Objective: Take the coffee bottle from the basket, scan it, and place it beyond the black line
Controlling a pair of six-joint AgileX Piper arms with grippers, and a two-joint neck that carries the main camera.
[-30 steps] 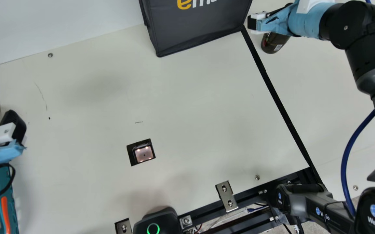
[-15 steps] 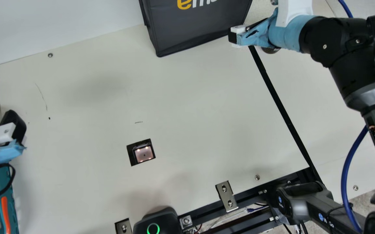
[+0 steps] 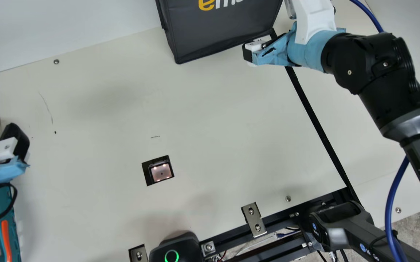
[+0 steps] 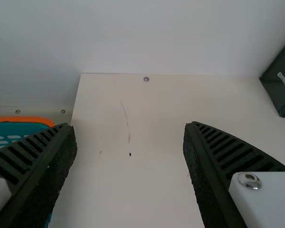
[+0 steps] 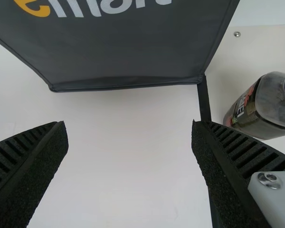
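Coffee bottle (image 5: 263, 109), one, beyond one line (image 3: 317, 125)

Smooth matt table (image 3: 213, 120); cloth bag (image 3: 220, 32); glossy bottle (image 5: 254, 111); plastic basket (image 3: 2, 198); shiny metal bracket (image 3: 254, 219).

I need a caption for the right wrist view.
The open right gripper, the bag, and the bottle beyond the black line.

A pale wall (image 3: 67, 18) rises behind the cream table (image 3: 213, 120).
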